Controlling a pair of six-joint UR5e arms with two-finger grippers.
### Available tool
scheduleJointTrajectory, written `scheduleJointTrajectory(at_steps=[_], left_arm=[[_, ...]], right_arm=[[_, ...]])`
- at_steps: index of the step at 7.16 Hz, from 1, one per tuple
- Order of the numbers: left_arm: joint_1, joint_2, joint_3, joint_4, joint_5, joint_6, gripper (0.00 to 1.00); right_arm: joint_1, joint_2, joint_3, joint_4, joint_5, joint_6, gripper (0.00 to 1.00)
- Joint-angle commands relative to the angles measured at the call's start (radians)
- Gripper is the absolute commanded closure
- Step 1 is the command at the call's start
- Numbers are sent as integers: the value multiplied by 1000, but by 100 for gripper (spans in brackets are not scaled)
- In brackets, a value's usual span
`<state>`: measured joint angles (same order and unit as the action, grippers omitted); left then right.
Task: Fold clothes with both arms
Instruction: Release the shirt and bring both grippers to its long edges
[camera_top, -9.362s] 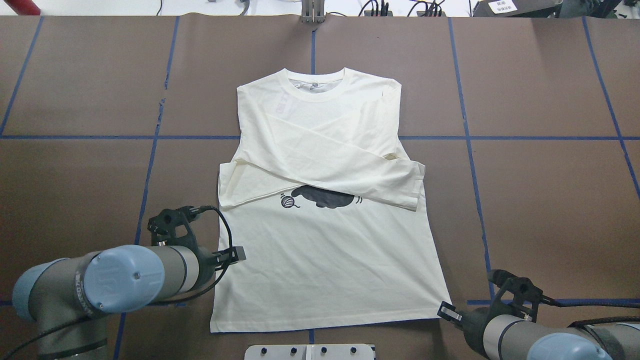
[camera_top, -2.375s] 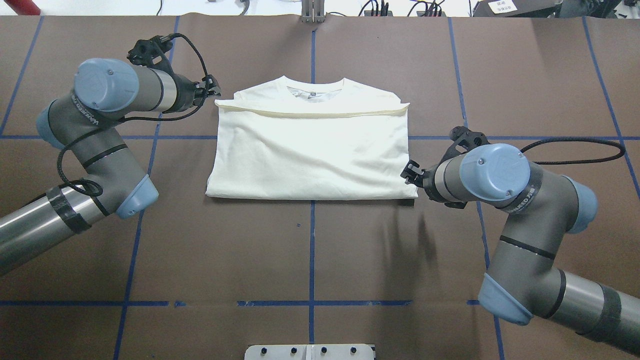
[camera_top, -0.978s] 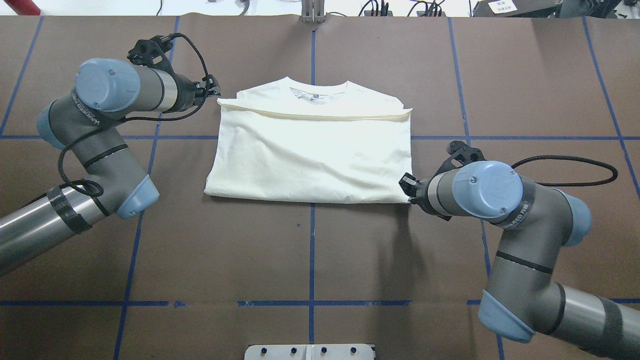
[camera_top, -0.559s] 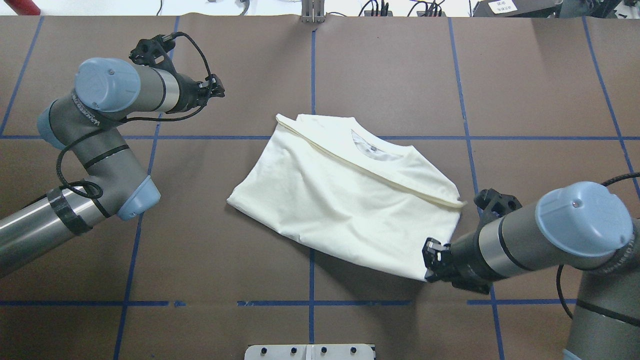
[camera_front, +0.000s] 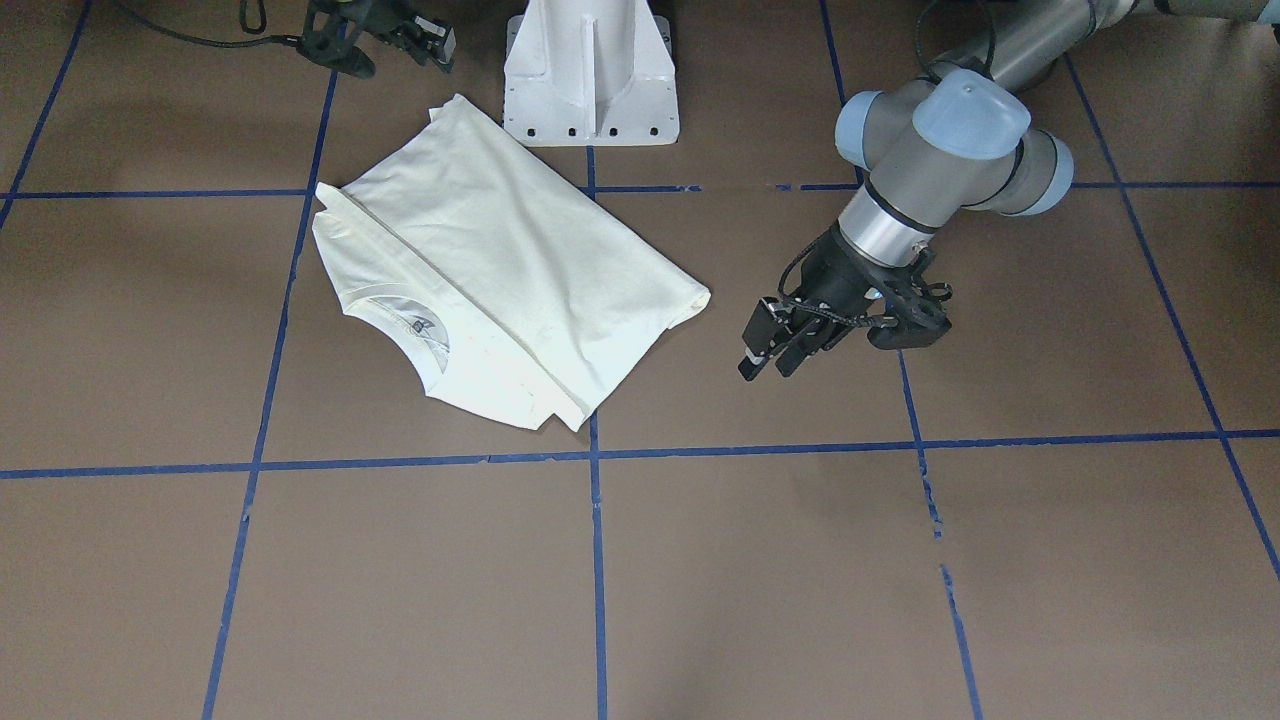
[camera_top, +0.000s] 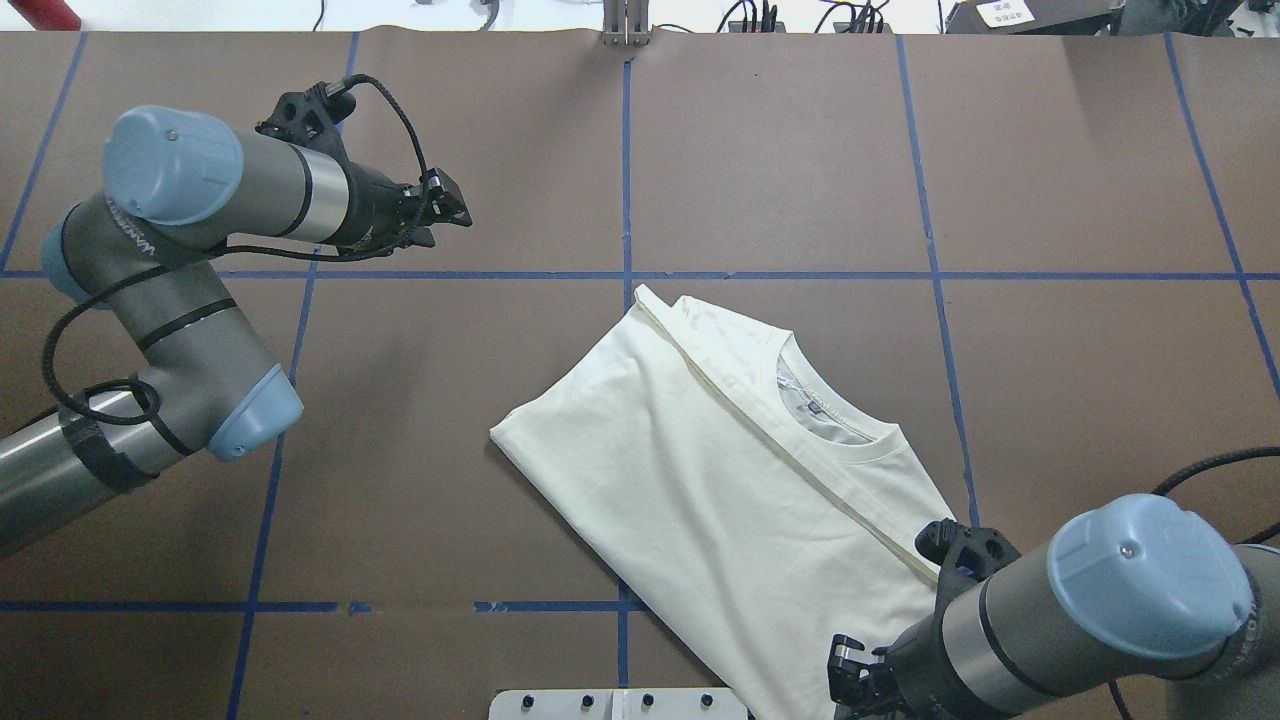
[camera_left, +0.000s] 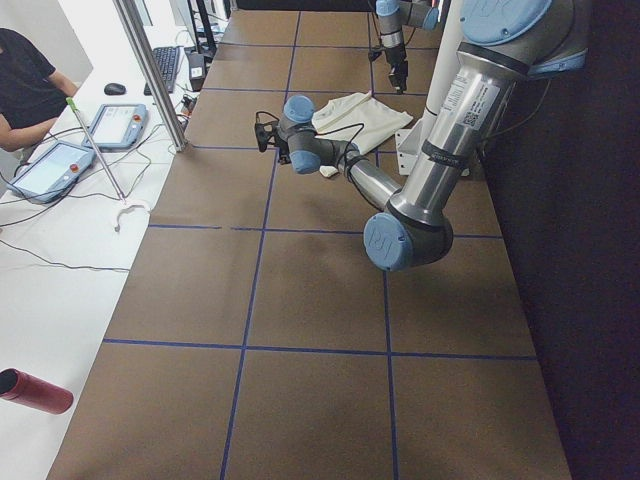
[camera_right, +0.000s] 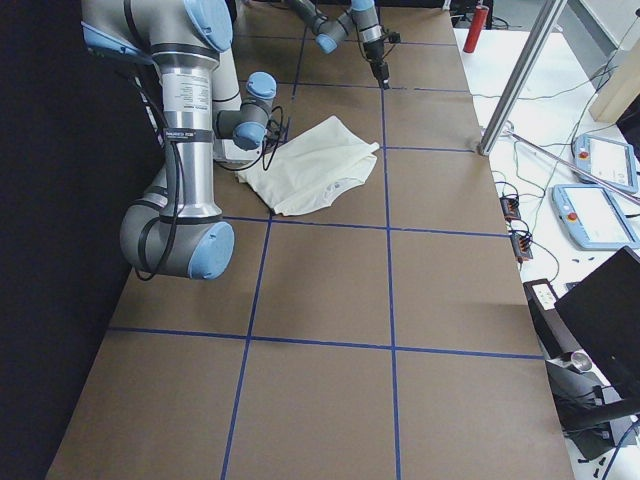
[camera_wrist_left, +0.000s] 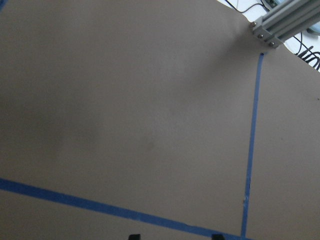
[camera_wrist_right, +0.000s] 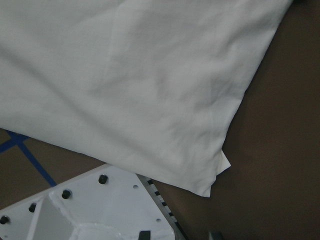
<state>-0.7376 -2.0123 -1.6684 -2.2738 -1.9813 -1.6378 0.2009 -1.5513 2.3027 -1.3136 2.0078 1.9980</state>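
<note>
The cream T-shirt (camera_top: 700, 490) lies folded and turned at an angle on the brown table. Its plain side is up, and the collar and label (camera_top: 820, 410) show; the cat print is hidden. It also shows in the front-facing view (camera_front: 490, 260). My right gripper (camera_top: 842, 682) is open just off the shirt's near corner (camera_wrist_right: 220, 167), beside the white pedestal. The right wrist view shows no cloth between its fingertips. My left gripper (camera_top: 458, 208) is open and empty over bare table, well away from the shirt, and it also shows in the front-facing view (camera_front: 765, 365).
The white pedestal base (camera_front: 590, 70) stands at the robot's edge of the table, touching the shirt's near hem (camera_wrist_right: 90, 210). Blue tape lines (camera_top: 626, 180) grid the brown table. An operator and tablets (camera_left: 60, 160) are beyond the far edge.
My right arm dragged the shirt further toward the robot, turning it more, and has let go of the corner. My left gripper shifted a little toward the table's middle.
</note>
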Motion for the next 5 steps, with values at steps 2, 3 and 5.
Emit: scheduleJointTrajectory(at_steps=[2, 3, 5], left_arm=[[207, 72, -129, 150, 22, -224, 31], [299, 46, -145, 236, 126, -241, 31], [346, 9, -104, 295, 177, -229, 36]], right_arm=[[203, 10, 0, 0, -17, 21, 0], [256, 11, -5, 0, -17, 19, 0], [272, 26, -23, 0, -47, 15, 0]])
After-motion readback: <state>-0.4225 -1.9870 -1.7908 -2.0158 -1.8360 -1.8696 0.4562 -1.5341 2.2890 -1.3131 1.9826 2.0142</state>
